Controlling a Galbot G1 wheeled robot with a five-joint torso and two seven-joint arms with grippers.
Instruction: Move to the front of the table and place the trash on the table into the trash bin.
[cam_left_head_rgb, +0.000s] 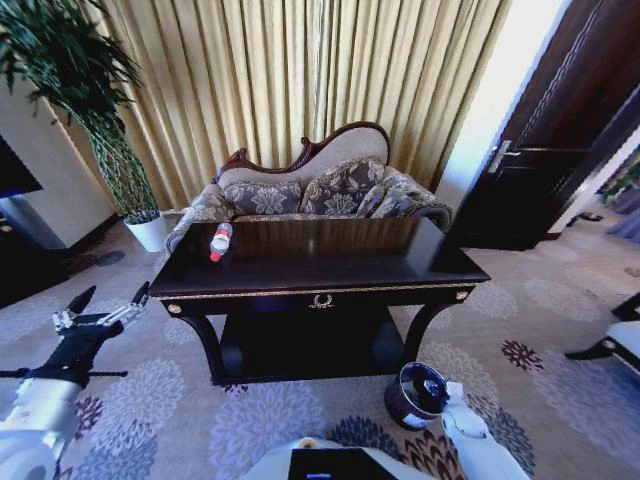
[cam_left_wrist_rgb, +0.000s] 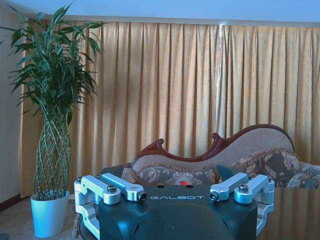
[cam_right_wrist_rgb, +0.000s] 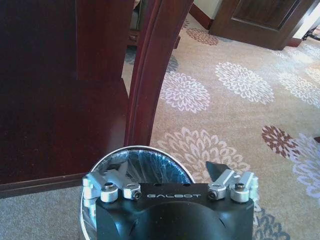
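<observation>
- While the left pincer (cam_left_head_rgb: 108, 304) hangs with its fingers spread apart and nothing between them, it sits well above table height and short of the tabletop's near left corner, pointed toward it, which looks like a ready pose rather than a reach.
- Ahead of that pincer and down on the tabletop (cam_left_head_rgb: 330, 262), the bottle (cam_left_head_rgb: 220, 241) with the red label lies on its side near the far left edge, well apart from the fingers; I can make out no other trash on the dark surface.
- Over on the other side, the right pincer (cam_right_wrist_rgb: 174, 187) hovers right above the trash bin (cam_right_wrist_rgb: 145, 161), fingers parted and empty, probably parked there because that is where the drop goes.
- Just below that pincer the bin's open mouth shows a dark liner; it stands on the carpet beside the curved table leg (cam_right_wrist_rgb: 150, 75).
- Beyond the table stand a sofa (cam_left_head_rgb: 320, 190) and a potted plant (cam_left_head_rgb: 95, 120).
</observation>
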